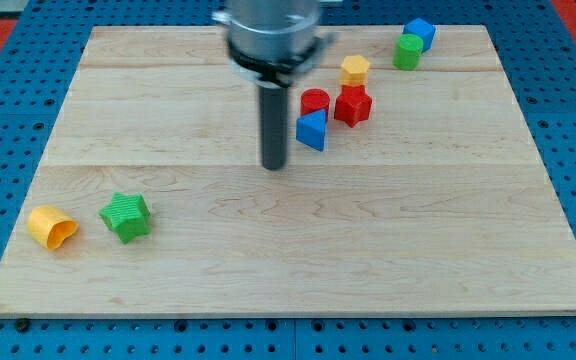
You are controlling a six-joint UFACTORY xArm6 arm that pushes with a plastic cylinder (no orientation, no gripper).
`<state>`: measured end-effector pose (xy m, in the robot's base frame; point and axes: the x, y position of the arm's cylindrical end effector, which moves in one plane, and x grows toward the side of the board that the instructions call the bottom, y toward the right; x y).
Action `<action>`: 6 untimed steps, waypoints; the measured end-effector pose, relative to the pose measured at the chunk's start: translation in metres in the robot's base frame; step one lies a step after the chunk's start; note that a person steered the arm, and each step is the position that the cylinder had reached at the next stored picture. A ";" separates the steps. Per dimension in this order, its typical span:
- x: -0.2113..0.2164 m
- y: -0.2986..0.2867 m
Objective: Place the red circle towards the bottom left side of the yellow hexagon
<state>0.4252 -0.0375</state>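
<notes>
The red circle (314, 100) stands on the wooden board, just below and to the left of the yellow hexagon (355, 70). A red star-like block (352, 105) sits right of the red circle, touching or nearly touching it. A blue triangle (312, 130) lies directly below the red circle, against it. My tip (273, 166) is moving over the board to the lower left of the blue triangle, a short gap away, touching no block.
A green block (406, 51) and a blue cube (420, 33) sit near the board's top right edge. A green star (126, 216) and a yellow block (51, 227) lie at the bottom left. Blue pegboard (8, 120) surrounds the board.
</notes>
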 end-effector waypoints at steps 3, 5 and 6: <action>-0.068 0.052; -0.096 0.080; -0.115 0.105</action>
